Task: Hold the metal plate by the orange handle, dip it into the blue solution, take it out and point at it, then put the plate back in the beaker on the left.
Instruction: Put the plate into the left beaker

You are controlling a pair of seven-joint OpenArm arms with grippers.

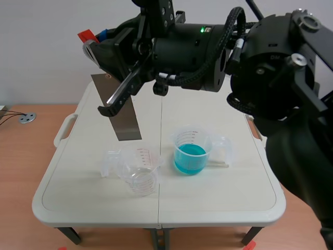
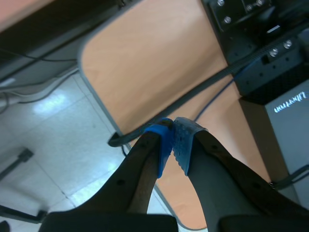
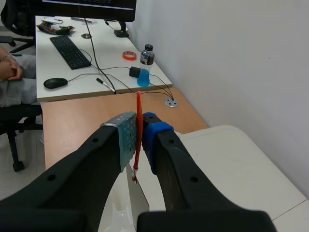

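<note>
Right claw point(image 3: 139, 129) raised high over the far left part of the white table point(image 1: 78, 203), clamped on the thin orange handle point(image 3: 138, 104) with one dotted pad pressed to each side of it. Hanging below that handle, out in the air and tilted: the metal plate point(image 1: 125, 117), inside neither beaker, its lower edge above and a little behind the empty beaker point(image 1: 141, 177) on the left. Well off to the plate's right, standing upright on the table, the beaker of blue liquid point(image 1: 190, 153), roughly half full. Left claw point(image 2: 174, 123) closed on nothing, pads meeting tip to tip. In the scene view, a dark piece of the right claw slanted down across the front of the plate's upper half (touching it or just short of it, impossible to tell). Beyond the left claw in its own view, a wooden desk edge, pale floor, cables and a dark computer case. Past the right claw, against the wall, a white desk with a keyboard point(image 3: 70, 50) and a bottle point(image 3: 145, 65) of blue drink, plus a seated person's folded hands point(image 3: 10, 70) at the side.
</note>
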